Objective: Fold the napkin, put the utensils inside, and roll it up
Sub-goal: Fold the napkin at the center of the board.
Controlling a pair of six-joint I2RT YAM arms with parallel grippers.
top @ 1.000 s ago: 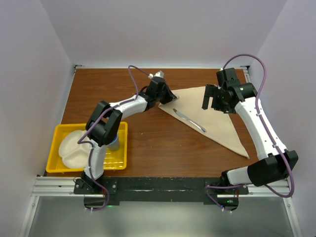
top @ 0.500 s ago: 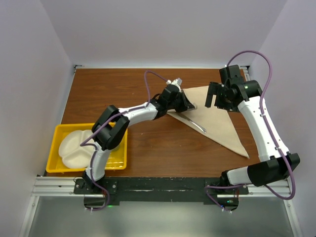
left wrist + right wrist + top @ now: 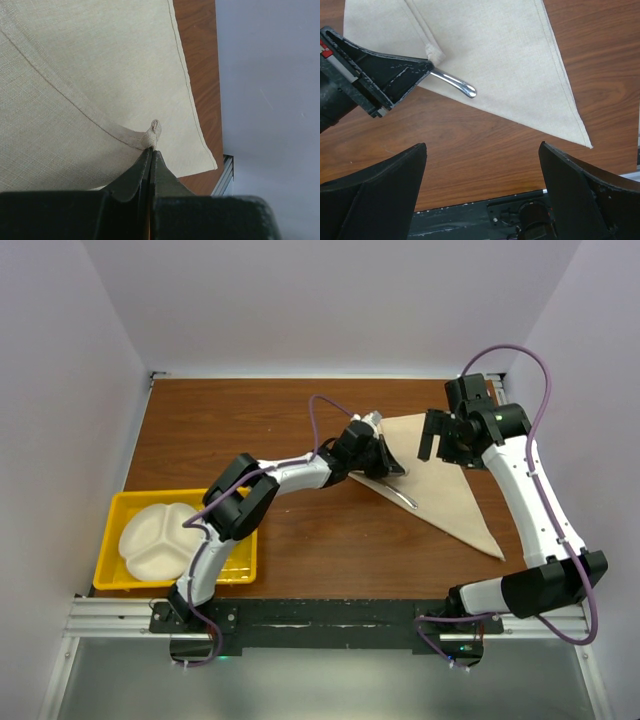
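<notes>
Brown wood-grain bench is carrying the beige woven napkin, which is a hemmed triangle with its left corner being folded over. Blunt black right fingers are hovering wide apart above the napkin. Left fingers are pinching a napkin fold tight, just beside the slim, shiny knife lying on the napkin.

Napkin matt woven cloth, knife shiny metal, table smooth wood-grain w/ sl. sheen, tray glossy plastic.
</notes>
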